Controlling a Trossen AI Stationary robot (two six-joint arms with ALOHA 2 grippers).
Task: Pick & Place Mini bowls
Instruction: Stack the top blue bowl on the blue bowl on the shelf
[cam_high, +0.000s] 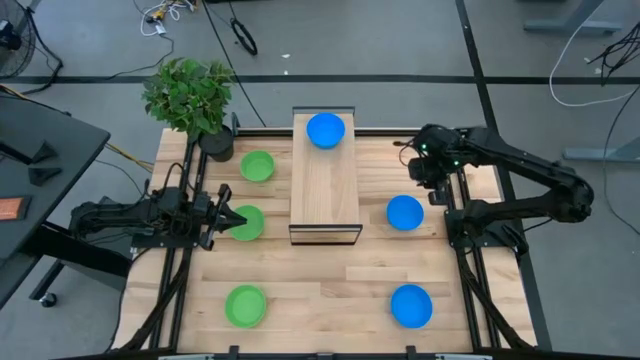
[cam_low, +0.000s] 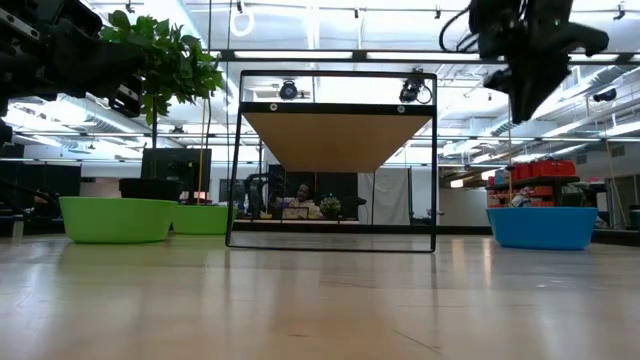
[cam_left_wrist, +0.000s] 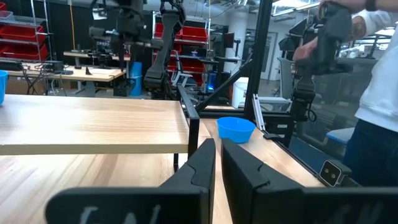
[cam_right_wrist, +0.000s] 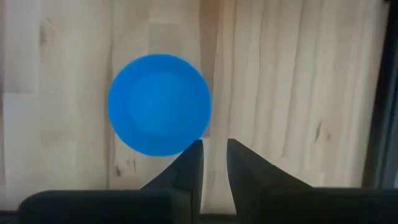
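Three green mini bowls (cam_high: 257, 166) (cam_high: 248, 224) (cam_high: 245, 305) sit on their bases on the table's left half. Two blue ones (cam_high: 404, 212) (cam_high: 411, 306) sit on the right half, and another blue one (cam_high: 325, 130) sits on the far end of a raised wooden shelf. My right gripper (cam_high: 425, 178) hangs high above the table, just far of the middle blue bowl (cam_right_wrist: 158, 104). It points down, its fingers a little apart with nothing between them. My left gripper (cam_high: 236, 221) waits level and shut, above the middle green bowl.
The wooden shelf on a black frame (cam_high: 325, 190) stands in the table's middle, with open room under it (cam_low: 335, 190). A potted plant (cam_high: 190, 95) stands at the far left corner. A person (cam_left_wrist: 379, 93) stands off the table's near side.
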